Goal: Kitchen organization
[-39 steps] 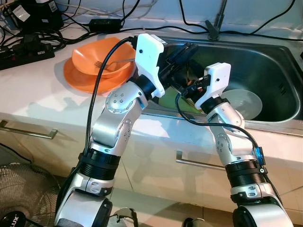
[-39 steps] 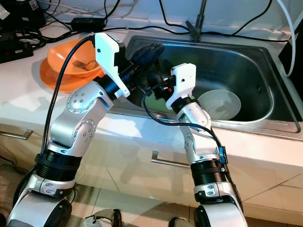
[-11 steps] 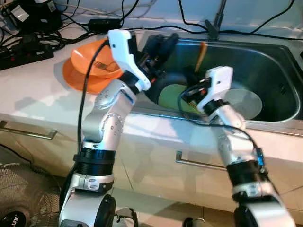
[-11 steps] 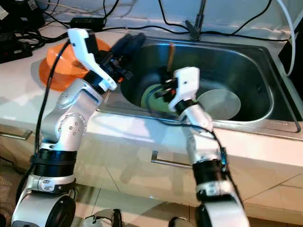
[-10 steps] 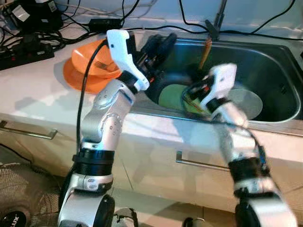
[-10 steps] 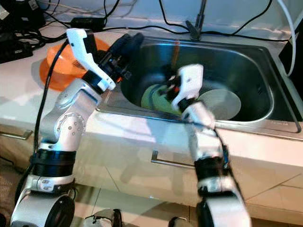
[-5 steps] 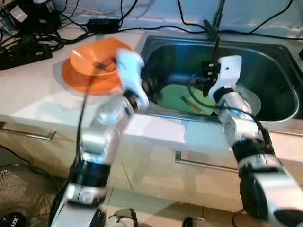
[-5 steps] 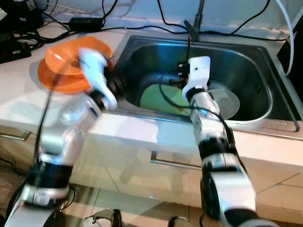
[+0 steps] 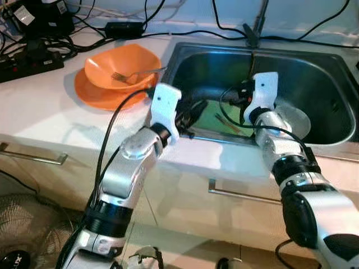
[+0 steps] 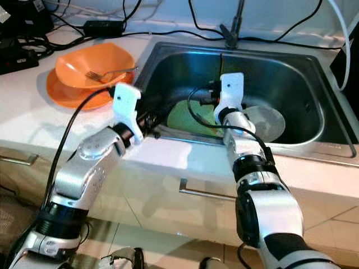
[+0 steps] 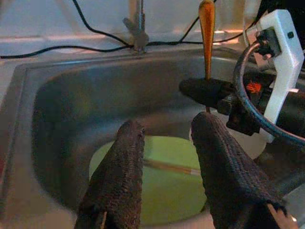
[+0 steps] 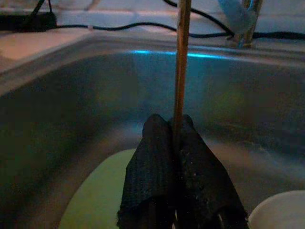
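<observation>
Standing upright over sink [image 10: 314, 120], chopstick [image 12: 181, 62] clamped in right end effector [image 12: 177, 131], left end effector [image 11: 167, 143] apart

1. Green plate [image 9: 216, 120] in the sink: its near side's hidden behind the rim and both arms.
2. Wooden stick [image 12: 181, 67] runs off the right wrist view's top edge.
3. White bowl [image 12: 279, 212] gets cut off at the corner.

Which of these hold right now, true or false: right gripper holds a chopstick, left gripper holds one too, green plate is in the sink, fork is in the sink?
1. The right gripper is shut on a chopstick. True.
2. The left gripper grips a chopstick. False: it is open with nothing between its fingers.
3. The green plate lies in the sink. True.
4. The fork is in the sink. False: it rests in the orange bowl on the counter.
</observation>
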`<state>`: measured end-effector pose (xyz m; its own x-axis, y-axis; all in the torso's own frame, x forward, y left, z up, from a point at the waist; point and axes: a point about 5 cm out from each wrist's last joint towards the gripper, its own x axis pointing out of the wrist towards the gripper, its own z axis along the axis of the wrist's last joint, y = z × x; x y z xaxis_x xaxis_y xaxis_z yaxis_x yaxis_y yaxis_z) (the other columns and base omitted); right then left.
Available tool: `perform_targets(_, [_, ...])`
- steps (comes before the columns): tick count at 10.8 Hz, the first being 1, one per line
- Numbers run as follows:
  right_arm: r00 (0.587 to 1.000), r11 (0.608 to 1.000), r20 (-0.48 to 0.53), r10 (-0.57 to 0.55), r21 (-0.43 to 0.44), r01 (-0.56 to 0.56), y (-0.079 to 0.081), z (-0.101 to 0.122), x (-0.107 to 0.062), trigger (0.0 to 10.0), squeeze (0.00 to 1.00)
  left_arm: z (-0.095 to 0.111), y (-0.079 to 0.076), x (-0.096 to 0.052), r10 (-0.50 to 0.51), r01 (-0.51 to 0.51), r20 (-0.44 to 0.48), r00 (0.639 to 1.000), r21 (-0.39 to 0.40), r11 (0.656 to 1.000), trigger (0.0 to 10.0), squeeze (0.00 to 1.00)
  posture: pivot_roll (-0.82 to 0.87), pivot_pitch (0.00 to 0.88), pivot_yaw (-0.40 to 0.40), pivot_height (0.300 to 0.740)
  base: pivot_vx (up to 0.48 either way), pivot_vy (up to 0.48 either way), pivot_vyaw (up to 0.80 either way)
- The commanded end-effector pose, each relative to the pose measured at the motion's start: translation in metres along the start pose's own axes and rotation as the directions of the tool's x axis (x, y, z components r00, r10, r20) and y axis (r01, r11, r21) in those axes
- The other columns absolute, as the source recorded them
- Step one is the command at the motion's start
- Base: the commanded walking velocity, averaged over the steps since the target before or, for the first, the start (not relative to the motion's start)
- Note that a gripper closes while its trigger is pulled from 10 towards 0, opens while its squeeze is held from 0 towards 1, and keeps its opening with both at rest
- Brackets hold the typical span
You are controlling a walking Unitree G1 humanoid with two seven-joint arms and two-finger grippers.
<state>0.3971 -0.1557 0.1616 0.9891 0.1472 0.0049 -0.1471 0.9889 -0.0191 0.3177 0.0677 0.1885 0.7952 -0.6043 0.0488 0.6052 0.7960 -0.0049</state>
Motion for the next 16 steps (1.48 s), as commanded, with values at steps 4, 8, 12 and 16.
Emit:
perform_targets(4, [1.000,1.000,0.012,0.001,0.005,-0.001,0.002,0.005,0.003,10.0,1.00,-0.004,-0.010,-0.001,-0.021,0.021,-0.022,1.000,0.012,1.000,10.0,0.00,0.17,0.041,0.015,0.740,0.000,0.000,0.00])
perform_targets(8, [0.994,1.000,0.106,-0.008,0.011,0.007,0.000,0.019,0.004,10.0,0.00,0.002,-0.011,0.002,-0.002,0.001,0.025,1.000,0.056,0.998,10.0,0.00,0.16,0.048,0.012,0.740,0.000,0.000,0.00])
perform_targets(12, [0.939,1.000,0.345,0.006,-0.022,0.001,-0.002,0.062,-0.004,10.0,0.00,0.007,-0.008,0.008,0.043,-0.053,0.074,0.996,0.145,0.988,10.0,0.00,0.11,0.073,0.004,0.740,0.000,0.000,0.00])
perform_targets(16, [0.930,0.998,0.364,0.058,-0.024,-0.053,0.008,0.055,-0.029,10.0,0.00,0.012,0.003,0.010,0.101,-0.125,0.115,0.988,0.230,0.965,10.0,0.00,0.08,0.081,0.004,0.740,0.000,0.000,0.00])
